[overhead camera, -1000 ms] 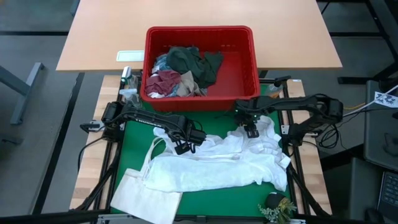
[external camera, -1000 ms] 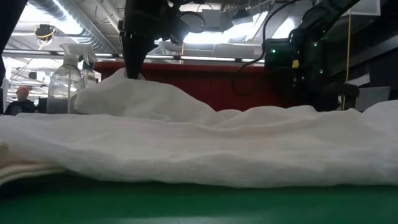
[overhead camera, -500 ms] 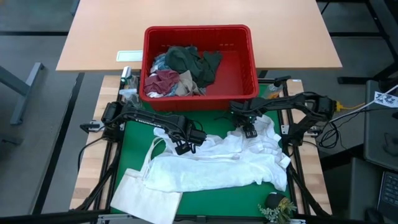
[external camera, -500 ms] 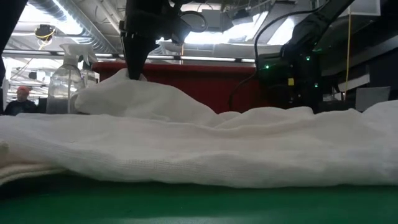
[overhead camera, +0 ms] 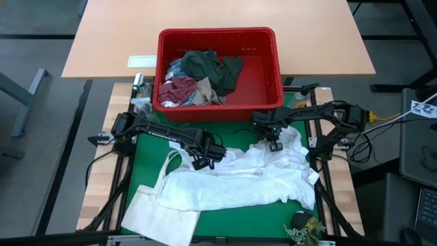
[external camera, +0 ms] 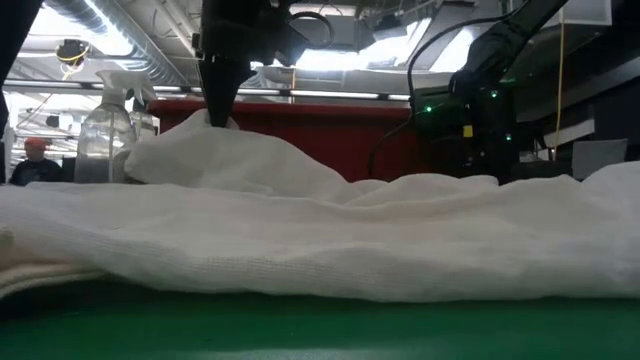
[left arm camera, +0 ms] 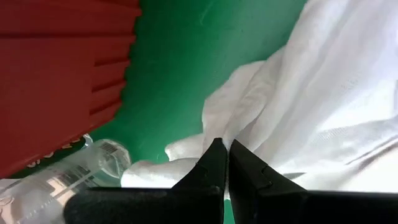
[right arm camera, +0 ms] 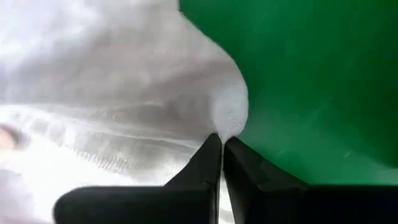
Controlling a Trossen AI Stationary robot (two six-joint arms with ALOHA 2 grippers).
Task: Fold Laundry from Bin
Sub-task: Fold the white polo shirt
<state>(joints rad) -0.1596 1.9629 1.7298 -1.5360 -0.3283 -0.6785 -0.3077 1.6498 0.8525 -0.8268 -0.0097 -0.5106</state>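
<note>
1. A flat white tote bag (overhead camera: 158, 220) lay at the near left corner of the green mat (overhead camera: 147, 160), touching the white garment (overhead camera: 239, 181) beside it.
2. The left gripper (overhead camera: 202, 161) was raised over the mat's left half, its fingers (left arm camera: 214, 163) pressed together on a fold of the white garment's far left edge; the low view showed the cloth peaked up beneath it (external camera: 215, 122).
3. The white garment stretched across the middle of the mat, rumpled, from the tote bag to the mat's right edge.
4. The red bin (overhead camera: 263, 82) stood at the mat's far edge, with dark green (overhead camera: 212, 68), maroon (overhead camera: 179, 90) and tan (overhead camera: 205, 91) cloth pieces heaped in its left half.
5. The right gripper (overhead camera: 276, 144) rested at the garment's far right corner, just in front of the bin, its fingers (right arm camera: 208, 158) pinched on the cloth's edge.
</note>
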